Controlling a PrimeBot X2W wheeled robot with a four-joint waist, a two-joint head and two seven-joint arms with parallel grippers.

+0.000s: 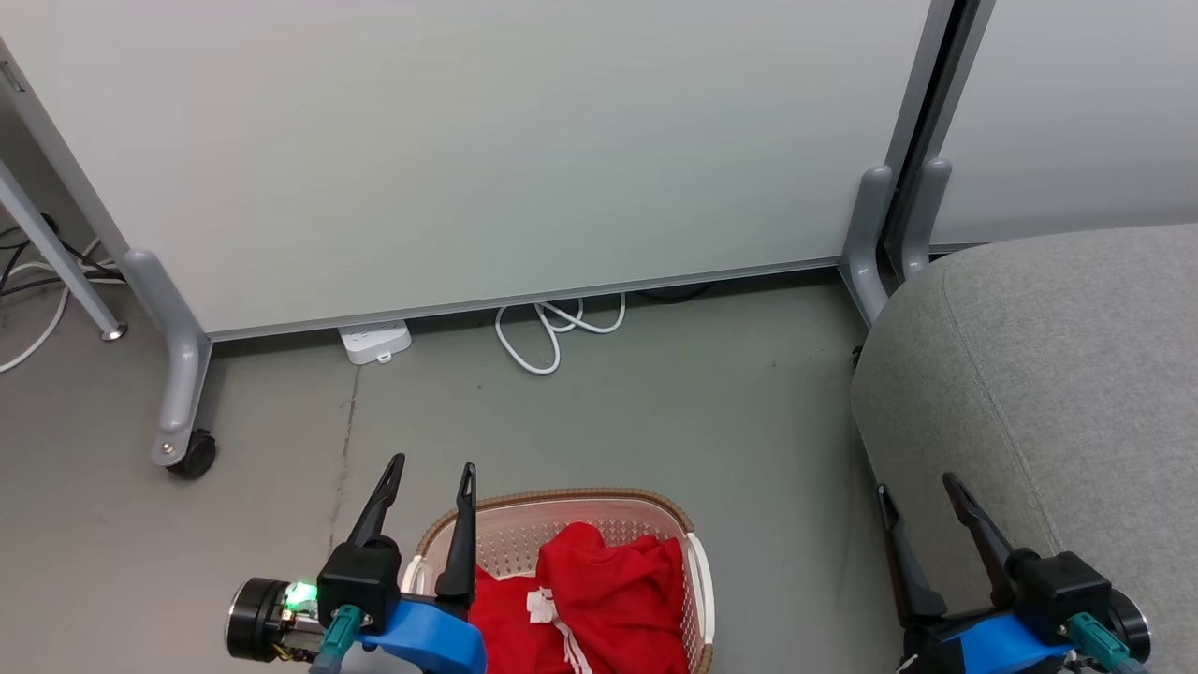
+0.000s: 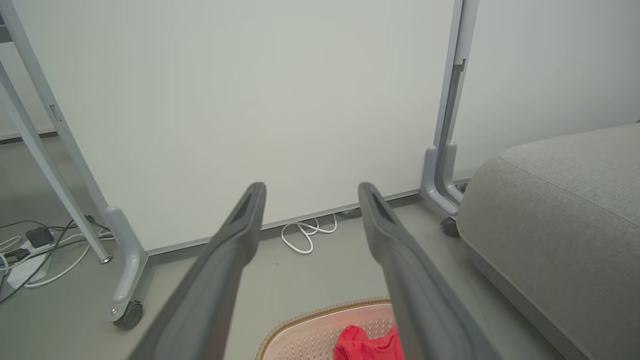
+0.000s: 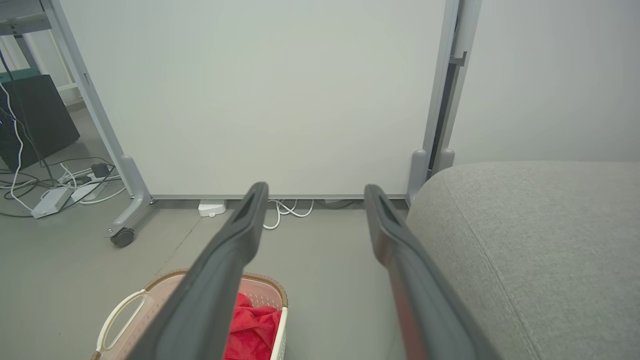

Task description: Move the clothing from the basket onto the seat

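Red clothing (image 1: 599, 594) with white trim lies bunched in the cream perforated basket (image 1: 524, 505) on the floor at the bottom centre of the head view. The left wrist view catches the clothing (image 2: 367, 342) in the basket (image 2: 300, 327), and the right wrist view shows the clothing (image 3: 252, 327) and the basket (image 3: 117, 312) too. A large light grey seat (image 1: 1058, 374) stands to the right. My left gripper (image 1: 432, 471) is open above the basket's left edge, holding nothing. My right gripper (image 1: 917, 487) is open and empty over the seat's near-left edge.
A white partition panel (image 1: 468, 150) on grey wheeled legs (image 1: 178, 374) closes off the back. A white power strip (image 1: 376, 341) and looped cable (image 1: 552, 332) lie under it. More cables (image 3: 65, 182) lie at the far left. Bare grey floor (image 1: 730, 421) separates the basket from the seat.
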